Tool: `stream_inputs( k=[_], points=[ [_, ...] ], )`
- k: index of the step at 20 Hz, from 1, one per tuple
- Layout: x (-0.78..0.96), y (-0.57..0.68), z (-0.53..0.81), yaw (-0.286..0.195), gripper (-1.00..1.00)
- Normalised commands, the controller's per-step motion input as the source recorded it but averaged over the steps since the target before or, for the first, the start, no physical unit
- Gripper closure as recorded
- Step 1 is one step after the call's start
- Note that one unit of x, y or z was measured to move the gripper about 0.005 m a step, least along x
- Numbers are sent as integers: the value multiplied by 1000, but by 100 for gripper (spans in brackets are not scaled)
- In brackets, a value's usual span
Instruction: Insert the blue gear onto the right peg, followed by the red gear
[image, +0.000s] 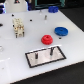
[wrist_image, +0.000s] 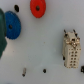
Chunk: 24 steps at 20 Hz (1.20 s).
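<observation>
The blue gear (image: 61, 31) lies flat on the white table at the exterior view's right; it also shows in the wrist view (wrist_image: 11, 26). The smaller red gear (image: 47, 38) lies just beside it, toward the exterior view's left, and shows in the wrist view too (wrist_image: 37, 7). The grey black-bordered plate (image: 44, 61) lies in front of the gears with two thin dark pins. The right peg (image: 51, 50) stands bare, as does its twin (image: 37, 56). The plate is out of the wrist view. A gripper finger shows at the wrist view's left edge, none in the exterior view.
A beige block with holes (image: 18, 27) stands at the exterior view's left and shows in the wrist view (wrist_image: 71, 50). Two small dark posts (image: 31, 20) (image: 45, 16) stand behind it. Dark equipment stands behind the table.
</observation>
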Motion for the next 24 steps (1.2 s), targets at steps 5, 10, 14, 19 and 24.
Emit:
stream_inputs(
  k=[5,10,14,19,24],
  points=[
    [-533,666,6,0,-100],
    [-470,661,-14,0,-100],
    [-286,585,-176,0,-100],
    [-213,491,-366,0,-100],
    [-162,380,-453,0,-100]
  ],
)
